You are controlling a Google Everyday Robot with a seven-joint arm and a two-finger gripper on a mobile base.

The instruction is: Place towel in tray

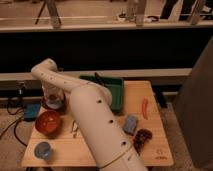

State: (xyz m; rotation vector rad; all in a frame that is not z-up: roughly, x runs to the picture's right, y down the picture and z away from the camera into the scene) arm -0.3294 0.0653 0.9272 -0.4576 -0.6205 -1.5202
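At the far middle of the wooden table [156,131], camera view, the dark-green tray [117,91] lies flat with its raised rim up, its left part hidden behind the white robot arm [95,117]. That arm rises from the near edge, crosses the tabletop toward the far left, bends at a rounded elbow and turns downward. The gripper [53,95] hangs at the far-left corner, well apart from the tray and directly above a dark purple bowl [53,105]. A pale mass shows at the gripper, but whether this is the towel, and whether the gripper is clenched on it or released, cannot be told. A red bowl [48,123] stands just nearer than the purple bowl, and a light-blue cup [43,150] stands at the near-left corner. Right of the arm lies a small blue pad [130,124]; a red chili [145,108] lies beside the tray's right rim; a dark reddish cluster [142,138] lies nearer, just beside the pad
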